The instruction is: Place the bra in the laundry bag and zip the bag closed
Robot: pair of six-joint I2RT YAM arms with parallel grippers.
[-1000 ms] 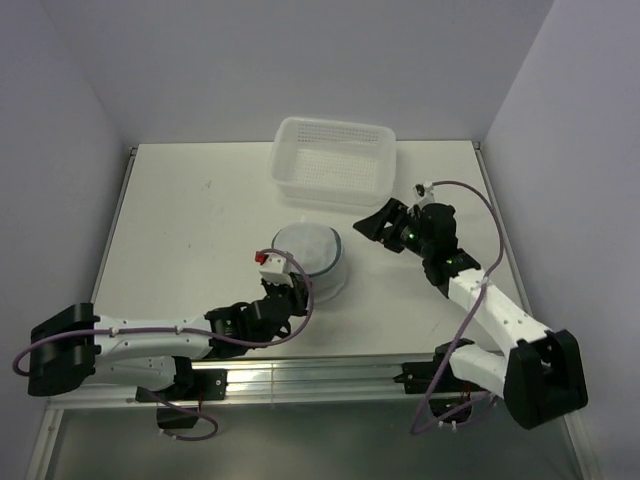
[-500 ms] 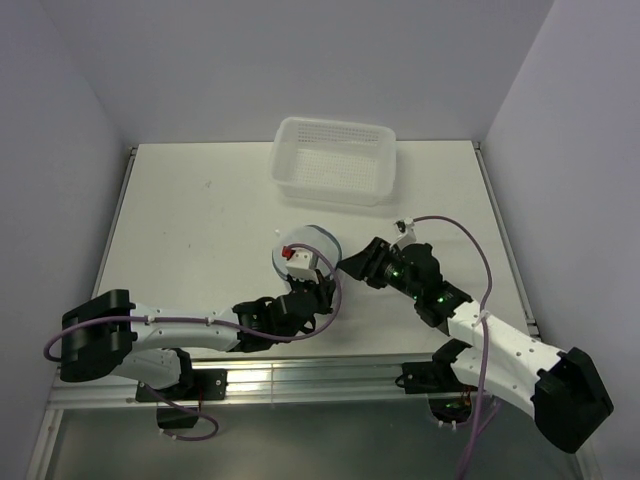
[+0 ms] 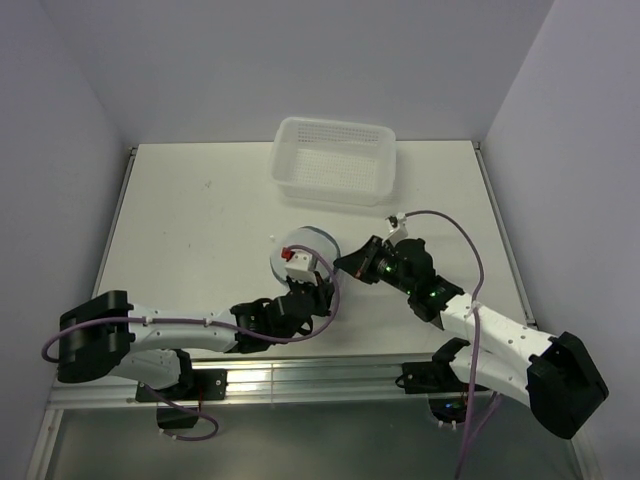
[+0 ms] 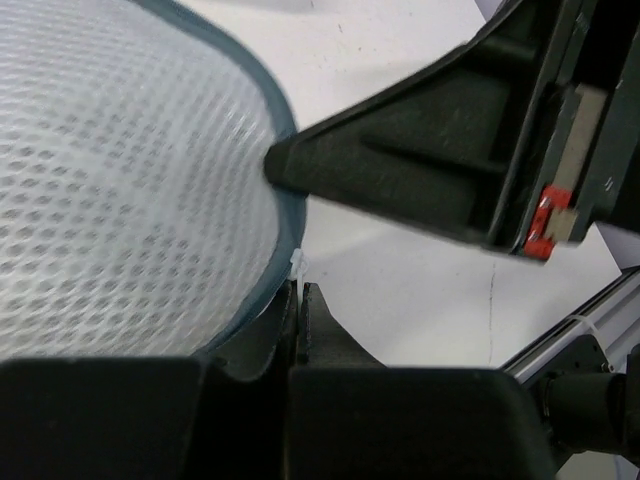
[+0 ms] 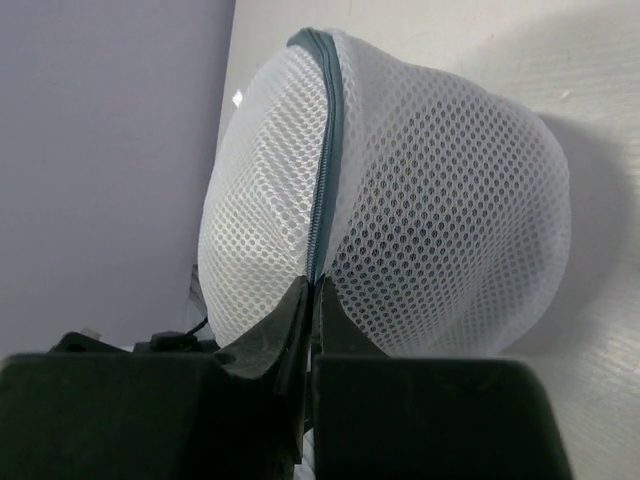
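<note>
The laundry bag [image 3: 322,244], a white mesh pod with a dark zipper rim, stands tipped on edge at mid-table between both arms. My left gripper [image 3: 322,289] is shut on a small white tab at the bag's rim [image 4: 297,268], the mesh dome [image 4: 120,180] filling the upper left. My right gripper [image 3: 341,264] comes in from the right and is shut on the zipper rim [image 5: 322,180], between the two domed halves [image 5: 440,200]. One black right finger [image 4: 400,170] touches the rim in the left wrist view. The bra shows in no view.
A white perforated plastic basket [image 3: 335,160] stands at the back of the table, behind the bag. Purple walls close in the left, back and right sides. A metal rail [image 3: 320,375] runs along the near edge by the arm bases.
The right arm swung from beside the basket down to the bag and its jaws closed on the zipper rim. The left arm shifted right, holding the bag up on edge.
</note>
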